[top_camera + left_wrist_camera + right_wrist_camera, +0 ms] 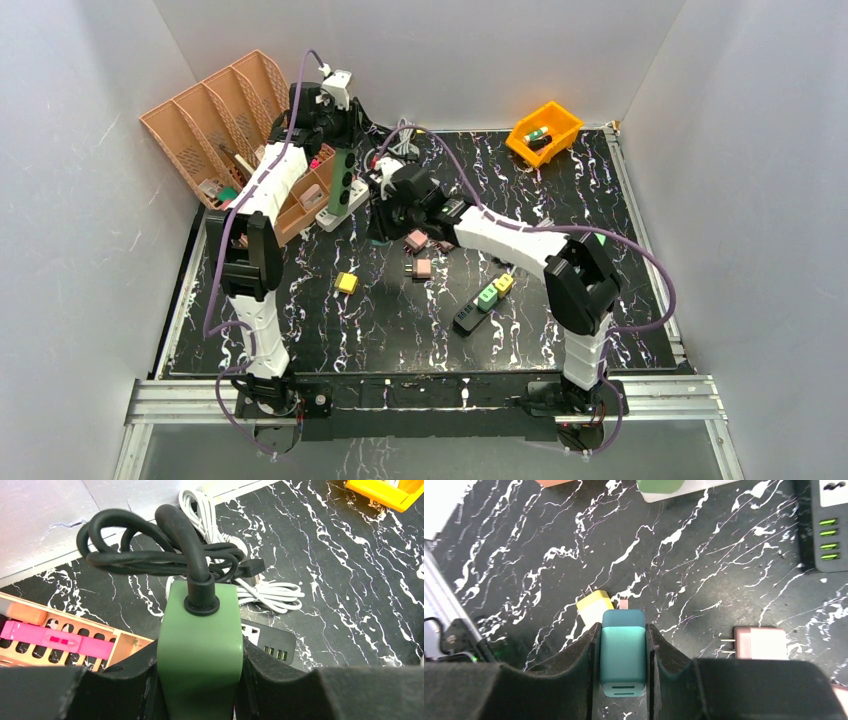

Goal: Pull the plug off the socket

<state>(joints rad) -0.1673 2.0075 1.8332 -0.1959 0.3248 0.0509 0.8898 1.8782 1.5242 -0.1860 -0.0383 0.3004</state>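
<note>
My left gripper [200,670] is shut on the end of a green socket strip [200,625], where its thick black cord [165,555] comes out in a coil. In the top view the green strip [344,172] stands tilted at the back left under my left gripper [330,130]. My right gripper [623,652] is shut on a teal plug [623,655] and holds it above the table, apart from the strip, with a prong showing at its far end. In the top view my right gripper [388,212] is just right of the strip.
A black USB socket block [826,525] and a white strip [338,208] lie near the green one. A yellow plug [594,607] and a pink plug [759,642] lie on the table. A tan file rack [215,120] stands back left, an orange bin [543,130] back right.
</note>
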